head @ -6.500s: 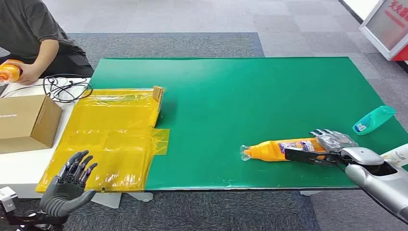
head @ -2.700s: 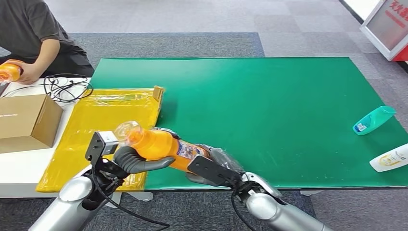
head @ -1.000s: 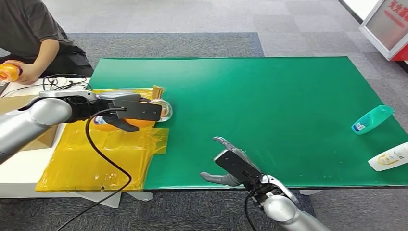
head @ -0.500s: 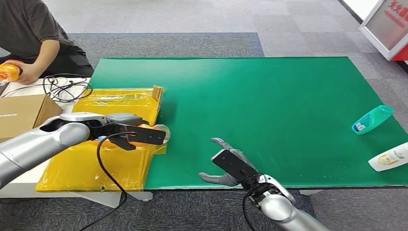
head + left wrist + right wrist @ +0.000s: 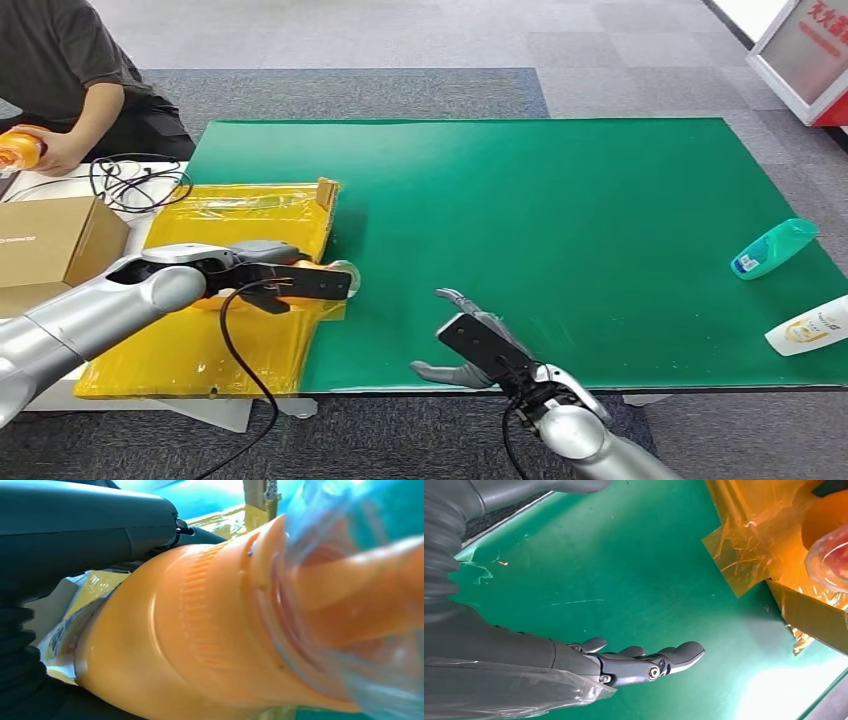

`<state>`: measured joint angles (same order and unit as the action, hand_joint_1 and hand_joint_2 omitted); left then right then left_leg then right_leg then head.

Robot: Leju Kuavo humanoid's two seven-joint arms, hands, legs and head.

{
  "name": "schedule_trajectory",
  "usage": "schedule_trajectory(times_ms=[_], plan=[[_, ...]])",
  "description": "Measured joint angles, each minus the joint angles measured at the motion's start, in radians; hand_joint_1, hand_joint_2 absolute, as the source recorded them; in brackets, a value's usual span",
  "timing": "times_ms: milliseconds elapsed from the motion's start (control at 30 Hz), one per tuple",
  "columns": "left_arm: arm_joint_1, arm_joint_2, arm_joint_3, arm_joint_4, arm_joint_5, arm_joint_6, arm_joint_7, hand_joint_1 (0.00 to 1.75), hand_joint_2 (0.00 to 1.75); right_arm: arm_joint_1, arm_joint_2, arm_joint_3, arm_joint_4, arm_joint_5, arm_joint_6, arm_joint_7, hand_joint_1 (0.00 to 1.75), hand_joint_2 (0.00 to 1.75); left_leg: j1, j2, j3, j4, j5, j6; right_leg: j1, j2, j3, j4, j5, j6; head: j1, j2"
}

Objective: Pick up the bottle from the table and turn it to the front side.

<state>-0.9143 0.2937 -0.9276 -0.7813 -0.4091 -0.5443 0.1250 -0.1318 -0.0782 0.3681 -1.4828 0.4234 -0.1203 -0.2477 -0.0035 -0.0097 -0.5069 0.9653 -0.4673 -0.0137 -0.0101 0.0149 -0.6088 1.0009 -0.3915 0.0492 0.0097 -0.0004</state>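
A: Where is the orange bottle (image 5: 318, 270)?

B: The left hand (image 5: 262, 276) grips it low over the yellow plastic sheet (image 5: 232, 330), near that sheet's edge by the green table (image 5: 560, 200). Its clear-wrapped cap end points toward the green. A second ago the hand held it higher, up by the cardboard flap (image 5: 327, 193); it has come down and toward the robot since.

A: And the right hand (image 5: 470, 348)?

B: Spread and holding nothing, above the table's near edge. It has hardly shifted over the last second. 6.5 seconds ago it was at the bottle on the table's right side.

A: What is hard to see?

B: From the head view the left hand covers most of the bottle, so its label cannot be read; whether the bottle touches the sheet is unclear, perhaps just above it. The left wrist view shows the orange body blurred, very close.

A: Anything further out?

B: A teal bottle (image 5: 776, 248) and a white bottle (image 5: 812, 328) lie at the right, a cardboard box (image 5: 50, 250) at the left, and a person (image 5: 60, 70) holds another orange bottle (image 5: 18, 148).
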Motion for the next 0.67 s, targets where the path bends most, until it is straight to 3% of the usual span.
schedule_trajectory(times_ms=[33, 67, 667], plan=[[0.003, -0.006, 0.005, 0.008, -0.006, 0.006, 0.001, 0.05, 1.75, 0.001, 0.0, 0.0, 0.0, 0.0, 0.0, 0.0, 0.0, 1.75, 0.0, 0.0, 0.0, 0.0, 0.0, 0.0, 0.0, 0.0, 0.0, 0.0, 0.0, 0.0, 0.0, 0.0], [0.006, -0.012, 0.012, 0.016, -0.011, 0.011, 0.003, 0.03, 1.75, 0.002, 0.0, 0.0, 0.0, 0.001, -0.001, 0.001, 0.0, 1.75, 0.0, 0.0, 0.0, 0.0, 0.0, 0.0, 0.0, 0.0, 0.0, 0.0, 0.0, 0.0, 0.0, 0.0], [0.021, -0.066, 0.089, 0.069, -0.043, 0.014, -0.003, 0.0, 1.75, 0.006, 0.0, 0.0, 0.0, 0.014, 0.0, -0.001, 0.0, 1.75, 0.0, 0.0, 0.0, 0.0, 0.0, 0.0, 0.0, 0.0, 0.0, 0.0, 0.0, 0.0, 0.0, 0.0]])
